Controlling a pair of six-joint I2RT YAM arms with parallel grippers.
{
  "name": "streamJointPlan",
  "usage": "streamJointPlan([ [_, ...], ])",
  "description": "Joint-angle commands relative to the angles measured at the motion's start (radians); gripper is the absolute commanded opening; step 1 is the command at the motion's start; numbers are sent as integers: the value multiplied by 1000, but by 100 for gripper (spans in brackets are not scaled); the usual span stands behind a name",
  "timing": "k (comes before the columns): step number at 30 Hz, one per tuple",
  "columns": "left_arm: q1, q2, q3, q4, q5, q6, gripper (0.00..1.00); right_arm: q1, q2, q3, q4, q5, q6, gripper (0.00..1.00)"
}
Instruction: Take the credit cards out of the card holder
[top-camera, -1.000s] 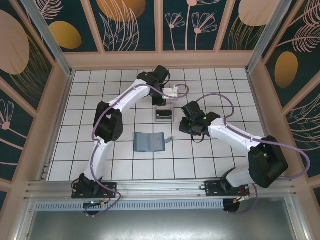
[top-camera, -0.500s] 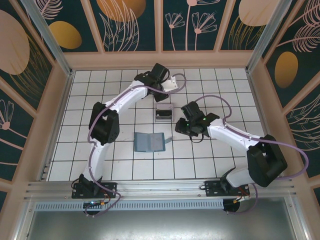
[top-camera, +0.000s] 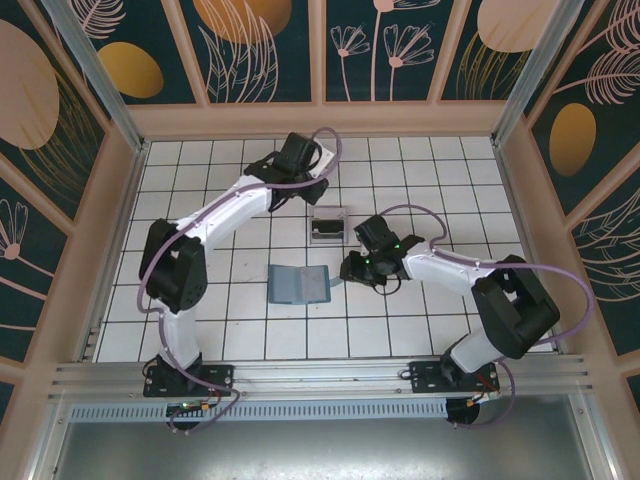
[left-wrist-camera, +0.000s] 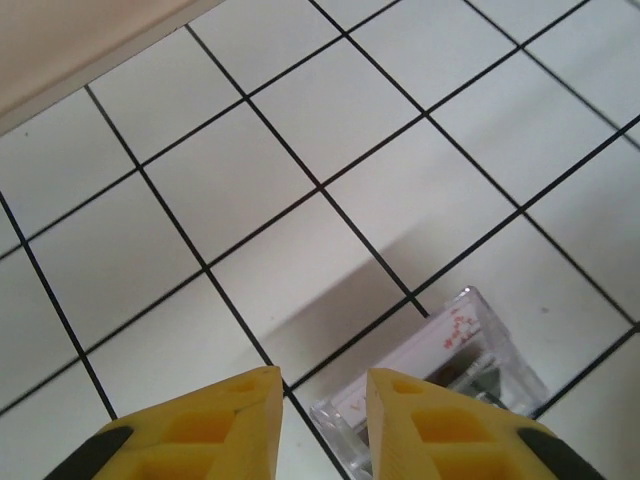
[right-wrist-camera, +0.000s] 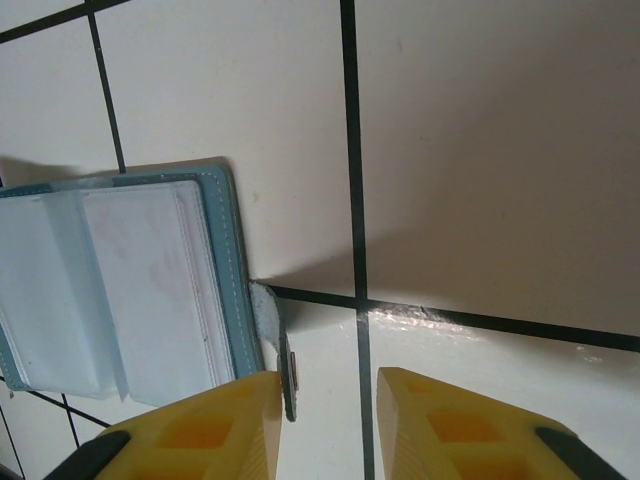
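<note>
Card holder (top-camera: 298, 284) lies open; left hand (left-wrist-camera: 323, 376) and right hand (right-wrist-camera: 327, 376) both gape empty.

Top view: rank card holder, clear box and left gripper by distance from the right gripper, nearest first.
1. card holder: just left of the right gripper, its strap by the tips.
2. clear box: farther back, slightly left.
3. left gripper: just beyond the box, farthest back.

you have bare tiles (top-camera: 240, 300) at the holder's (top-camera: 298, 283) 6 and 9 o'clock; the box (top-camera: 328, 226) stands at 1 o'clock, and the right gripper (top-camera: 347, 272) crowds 3 o'clock.
</note>
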Motion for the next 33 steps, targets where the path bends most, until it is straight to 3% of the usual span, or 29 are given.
streamJointPlan([
  [1,3,-78,-75,117,55,-142,32,11,16,-15,35,-18,-7,30],
  [6,2,-111,-119,117,111,-254,29,9,24,-15,38,-8,-2,22],
  [12,-10,-149,-183,95,44,-381,28,16,17,-20,43,-7,7,10],
  [19,-27,-205,-269,47,39,-516,30,35,0,-31,57,-3,49,6],
  [33,-101,-258,-583,195,327,-717,31,95,-25,-59,82,18,140,7],
])
